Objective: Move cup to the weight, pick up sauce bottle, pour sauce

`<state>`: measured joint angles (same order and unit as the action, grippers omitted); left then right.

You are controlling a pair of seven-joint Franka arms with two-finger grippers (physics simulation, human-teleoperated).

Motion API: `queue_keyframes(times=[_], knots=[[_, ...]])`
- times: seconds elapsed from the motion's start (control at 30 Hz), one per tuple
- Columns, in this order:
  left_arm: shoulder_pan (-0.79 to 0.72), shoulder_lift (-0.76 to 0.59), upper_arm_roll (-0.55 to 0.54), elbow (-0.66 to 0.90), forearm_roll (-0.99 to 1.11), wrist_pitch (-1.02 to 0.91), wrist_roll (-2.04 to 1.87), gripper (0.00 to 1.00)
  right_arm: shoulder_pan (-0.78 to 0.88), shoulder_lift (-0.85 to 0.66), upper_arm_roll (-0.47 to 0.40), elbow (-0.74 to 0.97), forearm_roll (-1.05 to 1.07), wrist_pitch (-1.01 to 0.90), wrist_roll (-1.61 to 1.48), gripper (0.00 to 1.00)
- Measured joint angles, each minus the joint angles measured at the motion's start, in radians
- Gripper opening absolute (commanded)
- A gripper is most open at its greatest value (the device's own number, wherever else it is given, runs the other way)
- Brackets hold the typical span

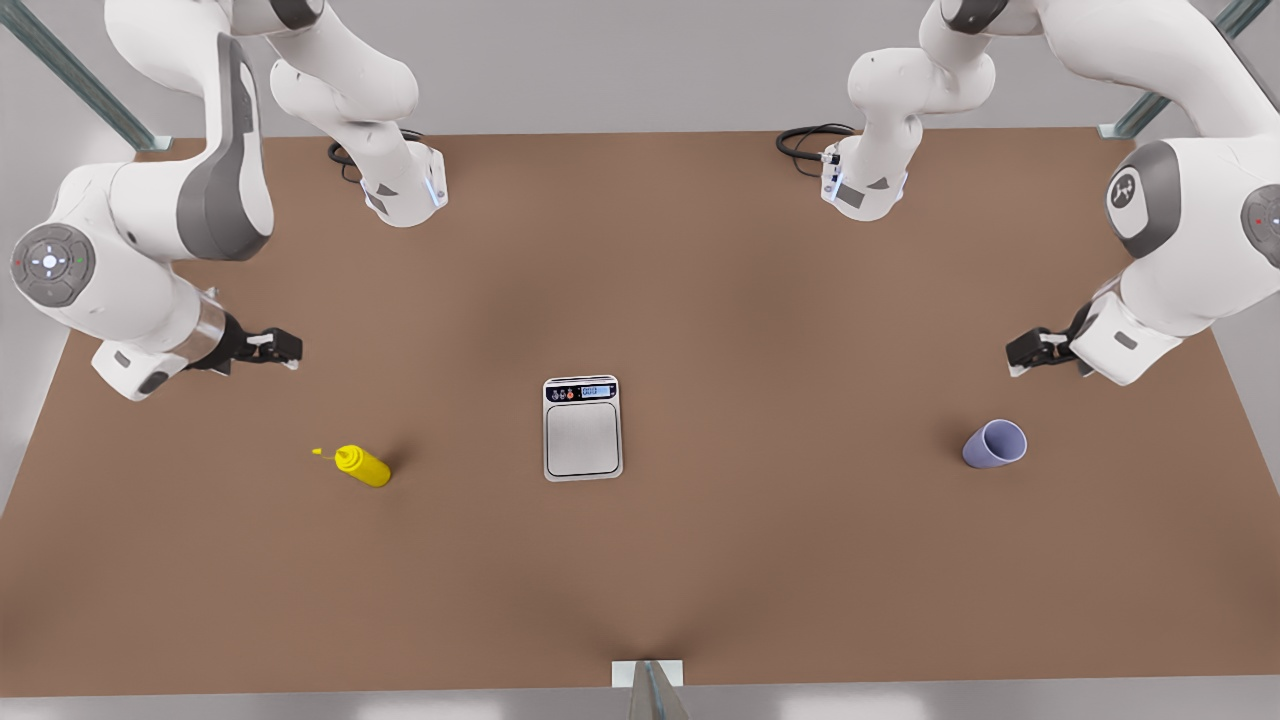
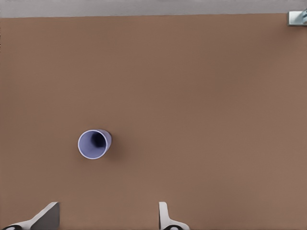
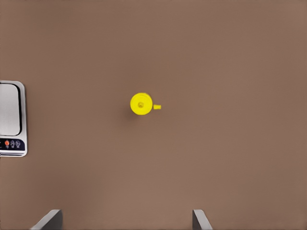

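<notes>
On the front view's left, the right tool [image 1: 283, 350] hangs above the table [image 1: 700, 270], near the table's left edge and a little toward the far edge from the sauce bottle [image 1: 363, 466]. Its fingers [image 3: 48, 219] stand wide apart with nothing between them. The bottle stands upright on the left half of the table, well apart from the weight [image 1: 583, 428]; from the right wrist view it is seen from straight above, nozzle sticking out sideways. It looks light and, being a squeeze bottle, probably gives under pressure, so the cylindrical body below the cone is the place to take hold, firmly enough not to slip but not so hard that sauce comes out early. The smooth yellow skin may be slippery.

The weight lies flat at the middle of the table, its steel plate bare and its display strip toward the far edge. Nothing touches it.

Toward the table's right edge stands the cup [image 1: 995, 444], upright with its mouth open upward, well apart from the weight. The left tool [image 1: 1030, 353] hangs above the table just to the far side of it, fingers [image 2: 165, 216] spread and empty. The cup appears light, thin-walled and smooth, easy to tip or knock away. A hold across the wall, about midway up or slightly higher, with the fingers on opposite sides, seems safest; its slight taper could let it slide downward in a loose hold.

Neither step of the task has begun: the cup goes first.
</notes>
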<state>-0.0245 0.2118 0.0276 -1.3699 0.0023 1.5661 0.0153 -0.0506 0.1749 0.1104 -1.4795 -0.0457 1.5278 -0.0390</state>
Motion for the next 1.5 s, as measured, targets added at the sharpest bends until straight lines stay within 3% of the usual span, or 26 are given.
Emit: queue_keyframes(times=[0.1, 0.2, 0.27, 0.43, 0.87, 0.93, 1.1, 1.23, 1.4, 1.5], knots=[[0.112, 0.063, 0.0, -0.014, 0.0, 0.051, 0.117, 1.0, -0.001, 0.014, 0.0, 0.002, 0.005, 0.0, 0.002, 1.0], [0.267, 0.249, 0.0, -0.019, -0.021, 0.248, 0.32, 1.0, -0.004, 0.014, 0.0, 0.002, 0.006, -0.001, 0.002, 1.0], [0.264, 0.265, 0.0, -0.114, -0.037, 0.383, 0.32, 1.0, -0.006, 0.011, 0.0, 0.002, -0.001, -0.005, 0.005, 1.0], [0.258, 0.262, -0.002, -0.25, -0.053, 0.47, 0.318, 1.0, 0.004, 0.008, 0.002, 0.007, 0.022, -0.018, -0.054, 1.0], [0.264, 0.389, -0.002, -0.25, -0.058, 0.509, 0.313, 1.0, 0.026, 0.02, 0.002, 0.005, 0.027, -0.018, -0.076, 1.0], [0.264, 0.402, -0.002, -0.25, -0.058, 0.509, 0.311, 0.81, 0.033, 0.019, 0.002, 0.007, 0.018, -0.017, -0.082, 1.0], [0.264, 0.433, -0.002, -0.25, -0.058, 0.53, 0.311, 0.79, 0.038, 0.02, 0.002, 0.007, 0.024, -0.017, -0.079, 1.0], [0.261, 0.452, -0.002, -0.25, -0.058, 0.538, 0.311, 0.7, 0.05, 0.03, 0.002, 0.007, 0.02, -0.017, -0.079, 1.0], [0.258, 0.463, -0.003, -0.25, -0.046, 0.558, 0.31, 0.37, 0.048, 0.035, 0.002, 0.007, 0.017, -0.017, -0.082, 1.0], [0.258, 0.462, -0.003, -0.249, -0.053, 0.558, 0.304, 0.25, 0.051, 0.035, 0.0, 0.007, 0.015, -0.015, -0.081, 1.0]])
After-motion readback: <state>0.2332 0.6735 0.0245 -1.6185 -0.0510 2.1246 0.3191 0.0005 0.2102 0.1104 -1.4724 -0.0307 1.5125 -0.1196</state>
